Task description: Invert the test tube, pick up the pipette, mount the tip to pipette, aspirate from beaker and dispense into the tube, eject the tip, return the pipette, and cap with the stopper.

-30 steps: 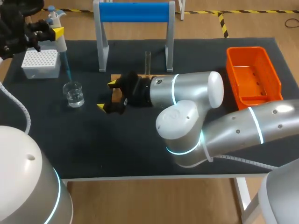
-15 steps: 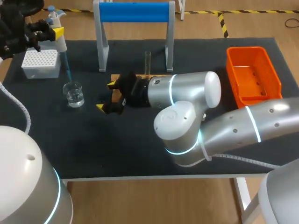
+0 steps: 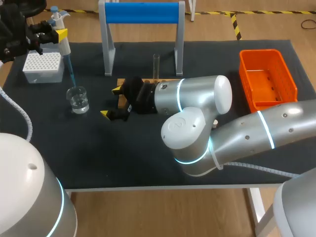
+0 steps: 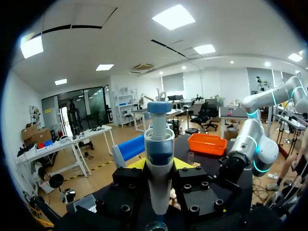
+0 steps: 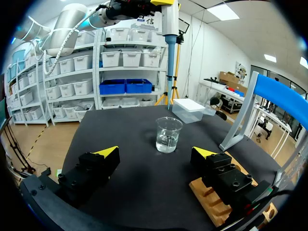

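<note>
Pipette [image 3: 62,40] is at upper left of the frame, grasped by left fingers [image 3: 60,33], with its blue tip pointing down over beaker [image 3: 78,98]. At centre, right fingers [image 3: 117,90] are released and spread wide; tube [image 3: 156,66] stands upright just above them.

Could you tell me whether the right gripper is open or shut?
Open: the right gripper has its yellow-tipped fingers spread wide apart, with nothing held between them.

Count on table: 1 beaker [image 3: 78,98], 1 pipette [image 3: 61,37], 1 tip box [image 3: 43,66], 1 test tube [image 3: 156,66], 1 orange bin [image 3: 269,79], 1 blue-barred stand [image 3: 141,12], 1 wooden block [image 5: 207,202]. Robot arms: 2, left arm [image 3: 15,27], right arm [image 3: 197,96].
</note>
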Motion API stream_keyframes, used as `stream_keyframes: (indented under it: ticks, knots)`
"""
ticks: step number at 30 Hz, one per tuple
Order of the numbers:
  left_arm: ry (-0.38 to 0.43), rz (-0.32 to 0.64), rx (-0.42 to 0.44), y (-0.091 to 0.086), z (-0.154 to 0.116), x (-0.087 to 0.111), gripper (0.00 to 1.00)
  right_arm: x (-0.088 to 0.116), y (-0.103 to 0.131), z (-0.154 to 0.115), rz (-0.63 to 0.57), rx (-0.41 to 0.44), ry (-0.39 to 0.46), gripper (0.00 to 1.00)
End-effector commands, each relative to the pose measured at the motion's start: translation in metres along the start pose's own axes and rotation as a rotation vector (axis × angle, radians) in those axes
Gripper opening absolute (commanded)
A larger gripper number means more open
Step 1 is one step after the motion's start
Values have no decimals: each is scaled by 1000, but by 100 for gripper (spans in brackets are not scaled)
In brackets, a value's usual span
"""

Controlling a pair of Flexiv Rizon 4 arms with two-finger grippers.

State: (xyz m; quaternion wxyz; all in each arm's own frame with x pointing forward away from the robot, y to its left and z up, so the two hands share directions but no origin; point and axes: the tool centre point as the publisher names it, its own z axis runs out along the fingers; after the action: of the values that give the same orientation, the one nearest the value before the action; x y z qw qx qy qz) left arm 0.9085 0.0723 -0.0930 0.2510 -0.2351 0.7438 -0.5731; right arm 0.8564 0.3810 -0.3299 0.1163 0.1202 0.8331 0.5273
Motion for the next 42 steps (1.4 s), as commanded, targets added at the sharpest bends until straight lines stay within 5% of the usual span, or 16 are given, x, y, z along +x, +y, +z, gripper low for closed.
stream_keyframes:
  ticks: [1, 15, 42]
  knots:
    - [-2, 1, 3, 1, 1, 0, 0, 1, 0, 1, 0, 2, -2, 100]
    - [-2, 1, 3, 1, 1, 0, 0, 1, 0, 1, 0, 2, -2, 100]
    - [-24, -9, -6, 49, 17, -8, 0, 1, 0, 1, 0, 2, -2, 100]
